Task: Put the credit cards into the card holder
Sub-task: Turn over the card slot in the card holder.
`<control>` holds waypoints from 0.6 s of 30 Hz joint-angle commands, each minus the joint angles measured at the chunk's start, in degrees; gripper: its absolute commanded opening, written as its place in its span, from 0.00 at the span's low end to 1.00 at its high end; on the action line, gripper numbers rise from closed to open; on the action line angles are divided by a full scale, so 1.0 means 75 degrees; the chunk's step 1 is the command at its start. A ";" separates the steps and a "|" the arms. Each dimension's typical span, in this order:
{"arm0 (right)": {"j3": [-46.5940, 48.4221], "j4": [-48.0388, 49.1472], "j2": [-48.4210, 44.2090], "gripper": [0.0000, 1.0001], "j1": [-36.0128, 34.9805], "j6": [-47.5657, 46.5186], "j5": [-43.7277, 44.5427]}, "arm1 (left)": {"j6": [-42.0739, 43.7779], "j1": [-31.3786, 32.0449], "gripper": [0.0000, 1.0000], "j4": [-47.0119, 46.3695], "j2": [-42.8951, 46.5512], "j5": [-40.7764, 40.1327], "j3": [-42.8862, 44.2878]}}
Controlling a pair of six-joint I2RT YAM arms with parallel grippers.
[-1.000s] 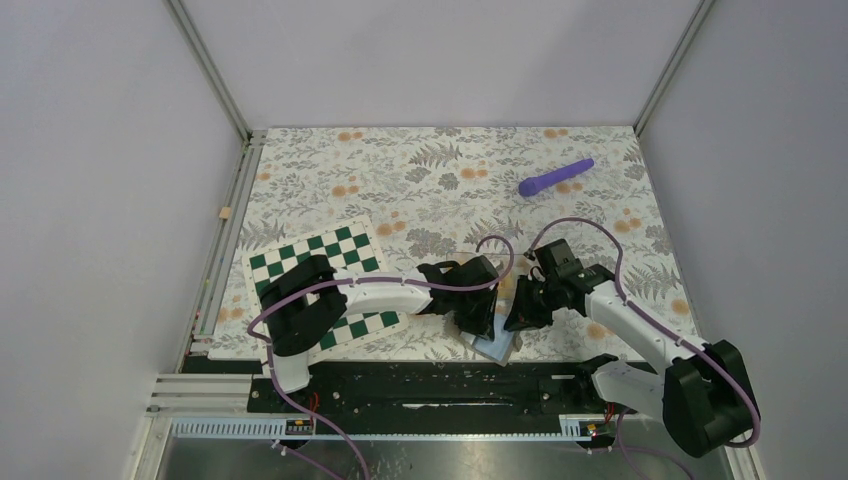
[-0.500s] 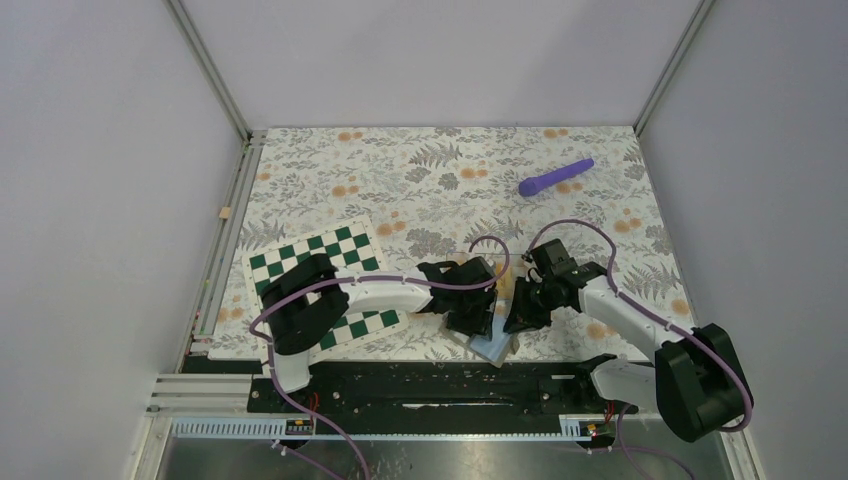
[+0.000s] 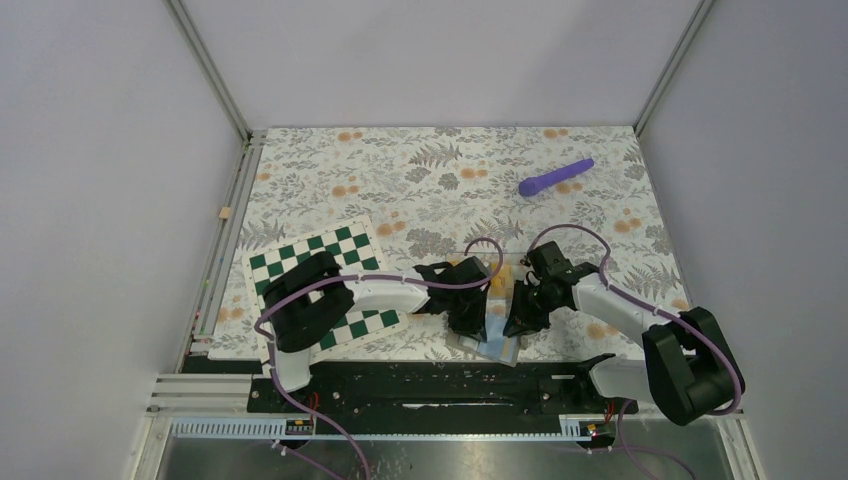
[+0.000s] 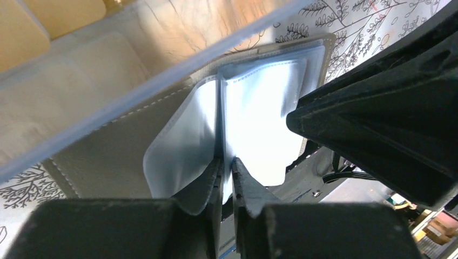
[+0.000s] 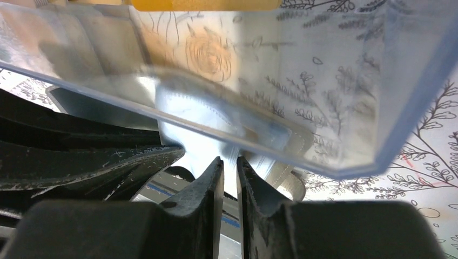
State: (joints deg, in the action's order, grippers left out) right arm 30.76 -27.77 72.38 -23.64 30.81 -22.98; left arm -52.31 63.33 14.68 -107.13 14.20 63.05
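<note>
Cards (image 4: pixel 59 12) lie just beyond the open holder (image 4: pixel 108 156), which sits at the counter's (image 3: pixel 420 180) near edge. Left pincer (image 4: pixel 227 181) is clamped on a clear holder sleeve (image 4: pixel 178 140); right pincer (image 5: pixel 229 175) pinches another.

credit cards (image 3: pixel 504 282) just behind the card holder (image 3: pixel 497 346), chessboard (image 3: pixel 338 250) left, rod (image 3: pixel 556 177) far back right

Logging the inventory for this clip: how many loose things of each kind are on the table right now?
credit cards: at least 3 in view
card holder: 1
clear plastic tray: 1
chessboard: 1
purple rod: 1
Total: at least 7
</note>
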 commanded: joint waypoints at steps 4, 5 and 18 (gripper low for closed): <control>0.0161 -0.0450 -0.0623 0.22 0.0023 0.0002 0.0358 | -0.0361 -0.0135 0.00 -0.0527 0.0023 0.0242 -0.0288; 0.0128 -0.0496 -0.0701 0.22 0.0023 0.0005 0.0403 | -0.0430 -0.0155 0.00 -0.0608 0.0031 0.0275 -0.0344; 0.0017 -0.0568 -0.0629 0.19 0.0020 0.0006 0.0509 | -0.1225 -0.0472 0.00 -0.2185 0.0356 0.0744 -0.1495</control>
State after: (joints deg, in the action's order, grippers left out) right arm 30.35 -31.51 66.43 -23.62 30.85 -20.01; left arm -60.73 60.18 -0.62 -105.38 20.18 53.06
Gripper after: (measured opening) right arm 0.196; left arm 0.010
